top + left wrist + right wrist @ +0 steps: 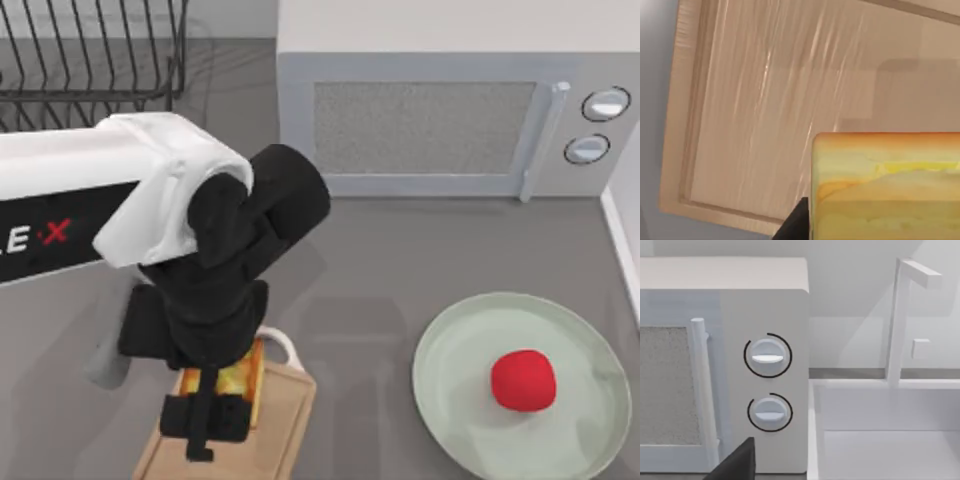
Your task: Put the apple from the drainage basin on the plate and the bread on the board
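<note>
Over the board (275,430), left claw (215,400) grips the bread (240,380).

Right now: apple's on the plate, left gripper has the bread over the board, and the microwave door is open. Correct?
One error: the microwave door is closed, flush with its front in the top view. The rest holds: the apple sits on the plate, and the left gripper holds the bread over the board.

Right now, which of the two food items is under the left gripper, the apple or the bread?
The bread: it sits at the left gripper over the board, while the apple lies apart on the plate.
</note>
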